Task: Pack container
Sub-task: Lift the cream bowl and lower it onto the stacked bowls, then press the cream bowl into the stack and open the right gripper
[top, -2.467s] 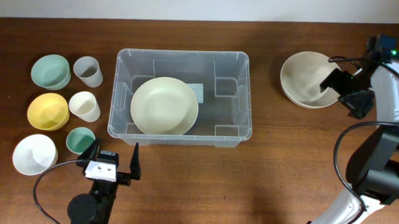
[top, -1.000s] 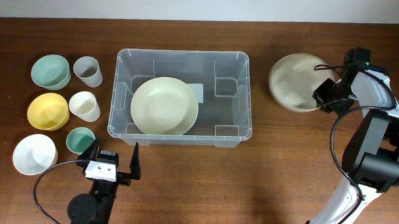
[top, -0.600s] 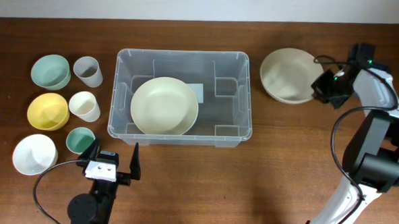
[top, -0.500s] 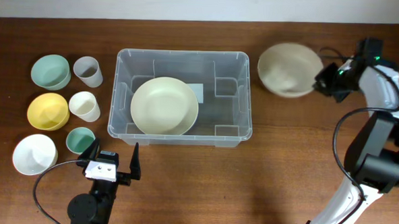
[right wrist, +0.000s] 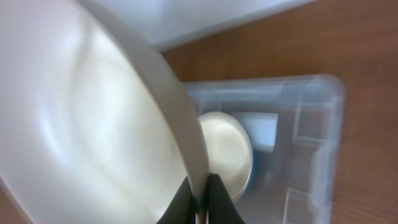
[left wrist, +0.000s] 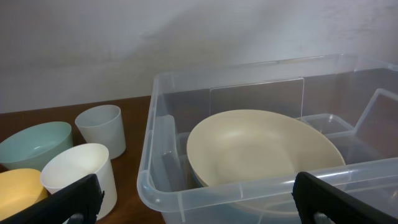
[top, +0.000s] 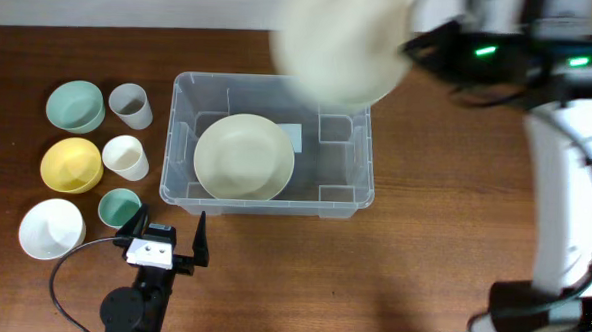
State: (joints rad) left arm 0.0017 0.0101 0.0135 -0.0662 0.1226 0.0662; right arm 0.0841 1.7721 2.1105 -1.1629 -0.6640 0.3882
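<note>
So right now the container (top: 369,139) sits about mid-counter, a bit closer to the far edge than the near one, long side running left to right. It's clear plastic, with a pale label (top: 295,138) on the base. A cream bowl (top: 244,156) is already lying flat inside it, toward the left half, and it covers part of that label.

My right fingers (right wrist: 200,200) are clamped on the rim of a big beige bowl (right wrist: 93,124), one finger on each side of the edge. In the overhead view the bowl is high off the counter and blurry, hanging over the container's far right corner and past the far edge of the counter. From my right wrist the bowl is tipped up on edge, with the container and the cream bowl below it.

My left fingers (top: 171,239) are spread wide and holding nothing. They're parked by the near edge, just in front of the container's near left corner.

Over by the left edge of the counter there's a small crowd: a green bowl (top: 75,105), a grey cup (top: 129,105), a yellow bowl (top: 72,164), a white cup (top: 125,158), a teal cup (top: 120,208) and a white bowl (top: 51,227). All of them are outside the container.
</note>
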